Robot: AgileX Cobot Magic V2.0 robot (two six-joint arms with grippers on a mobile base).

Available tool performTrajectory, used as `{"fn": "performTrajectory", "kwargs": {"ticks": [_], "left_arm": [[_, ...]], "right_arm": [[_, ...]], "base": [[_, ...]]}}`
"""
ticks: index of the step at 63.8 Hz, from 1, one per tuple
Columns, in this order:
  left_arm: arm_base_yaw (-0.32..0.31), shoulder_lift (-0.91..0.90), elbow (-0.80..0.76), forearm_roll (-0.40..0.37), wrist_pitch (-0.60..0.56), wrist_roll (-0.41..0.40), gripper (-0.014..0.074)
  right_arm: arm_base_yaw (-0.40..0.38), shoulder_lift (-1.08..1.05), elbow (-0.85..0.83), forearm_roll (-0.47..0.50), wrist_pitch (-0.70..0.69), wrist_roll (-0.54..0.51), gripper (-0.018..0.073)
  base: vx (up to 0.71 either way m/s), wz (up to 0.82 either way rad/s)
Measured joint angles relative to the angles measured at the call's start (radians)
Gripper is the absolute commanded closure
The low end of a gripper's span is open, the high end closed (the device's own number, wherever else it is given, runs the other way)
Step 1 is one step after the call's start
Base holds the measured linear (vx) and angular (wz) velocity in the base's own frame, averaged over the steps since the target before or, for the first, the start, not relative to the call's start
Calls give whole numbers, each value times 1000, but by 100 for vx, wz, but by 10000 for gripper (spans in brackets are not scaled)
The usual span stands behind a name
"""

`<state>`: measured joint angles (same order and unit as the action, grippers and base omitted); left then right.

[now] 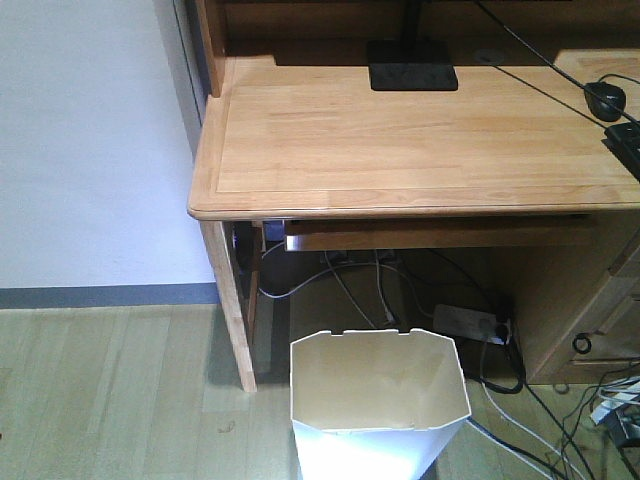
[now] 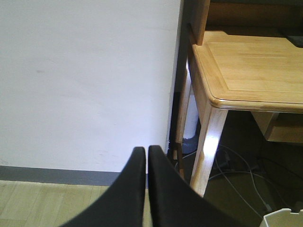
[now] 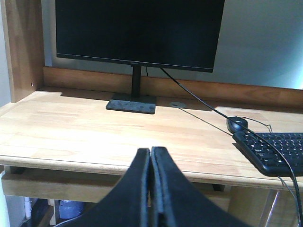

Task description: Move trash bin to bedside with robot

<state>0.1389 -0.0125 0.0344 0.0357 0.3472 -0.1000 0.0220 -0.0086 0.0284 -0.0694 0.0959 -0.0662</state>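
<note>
Trash bin [image 1: 380, 395] on floor [image 1: 100, 390] before desk [image 1: 400, 140], monitor [image 3: 139, 28] on desk (mouse [image 3: 236, 124] rightward)

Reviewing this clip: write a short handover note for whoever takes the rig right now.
Left gripper: shut, empty, facing the wall beside the desk.
Right gripper: shut, empty, facing the monitor over the desktop.
Trash bin: upright on the floor in front of the desk, neither gripper touching it.
Done: nothing yet.
Left to do: take the bin to the bedside; no bed is in view.

One trash bin [image 1: 380, 395], one desk [image 1: 400, 140], one monitor [image 3: 137, 28], one keyboard [image 3: 277, 151], one mouse [image 3: 236, 124]
</note>
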Motion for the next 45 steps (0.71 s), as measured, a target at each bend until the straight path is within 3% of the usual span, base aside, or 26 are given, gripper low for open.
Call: {"fn": "performTrajectory", "kwargs": {"ticks": [35,45], "left_arm": [[0,0,0,0,0,0,603],[0,0,0,0,0,0,603]], "right_arm": [[0,0,0,1,-48,4,566],[0,0,-3,15,-86,52,566]], "base": [[0,0],[0,0]]}}
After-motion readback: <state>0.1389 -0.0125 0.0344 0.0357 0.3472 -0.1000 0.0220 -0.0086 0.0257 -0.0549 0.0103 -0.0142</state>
